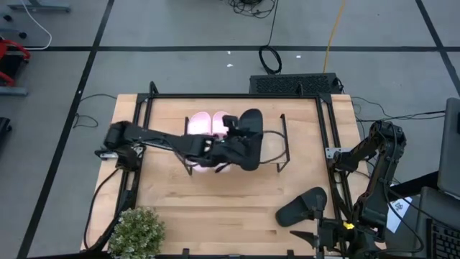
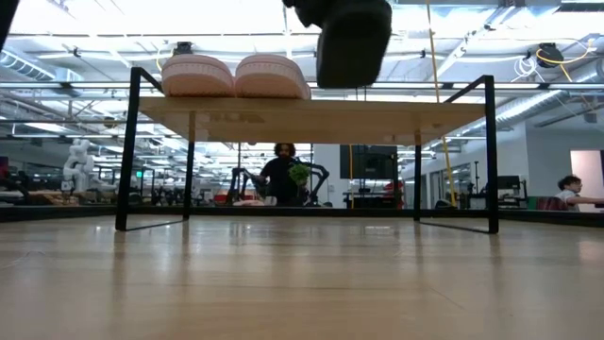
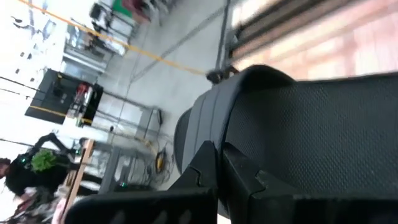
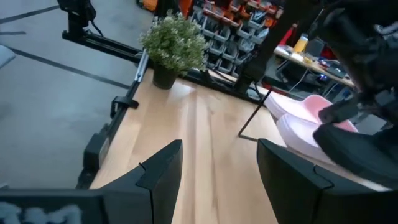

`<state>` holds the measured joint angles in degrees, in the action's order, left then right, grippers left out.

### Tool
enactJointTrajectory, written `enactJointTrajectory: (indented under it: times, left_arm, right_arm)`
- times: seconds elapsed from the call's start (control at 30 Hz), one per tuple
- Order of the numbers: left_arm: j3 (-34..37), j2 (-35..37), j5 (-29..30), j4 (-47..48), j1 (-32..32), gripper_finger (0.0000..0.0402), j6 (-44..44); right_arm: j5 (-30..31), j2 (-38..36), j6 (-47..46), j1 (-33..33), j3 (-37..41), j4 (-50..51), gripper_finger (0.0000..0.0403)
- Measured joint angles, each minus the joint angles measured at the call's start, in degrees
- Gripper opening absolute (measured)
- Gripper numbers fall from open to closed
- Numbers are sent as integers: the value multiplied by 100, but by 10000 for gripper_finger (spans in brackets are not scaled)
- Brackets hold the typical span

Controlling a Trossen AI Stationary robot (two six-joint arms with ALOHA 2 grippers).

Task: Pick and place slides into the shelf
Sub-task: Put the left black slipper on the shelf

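On the shelf (image 1: 277, 155) the pink slides (image 1: 207, 124) lie side by side. The left end effector (image 1: 233, 137) pinches a black slide (image 1: 248, 140) above the board, probably to set it beside them. Right end effector (image 4: 217, 171) waits spread near the other black slide (image 1: 302, 206) on the table (image 1: 187, 201).

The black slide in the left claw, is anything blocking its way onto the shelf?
Nothing visible blocks it. The left claw holds the black slide above the shelf, and the board beside the two pink slides is bare. The pink ones sit to one side, out of the way.
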<state>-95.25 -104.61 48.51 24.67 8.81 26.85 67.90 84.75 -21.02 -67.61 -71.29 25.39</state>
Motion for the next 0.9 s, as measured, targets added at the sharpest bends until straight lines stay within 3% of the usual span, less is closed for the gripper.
enactJointTrajectory:
  times: [0.2, 0.67, 0.9]
  left_arm:
    - [688, 661, -171, -549, 1, 0, -74]
    - [706, 97, 74, -1038, -238, 0, -259]
    - [707, 75, 110, -818, -359, 0, -494]
  right_arm:
    - [257, 0, 183, 7, 0, -222, 199]
    - [419, -2, 723, 7, -2, -544, 199]
    - [411, -2, 740, 7, -2, -543, 199]
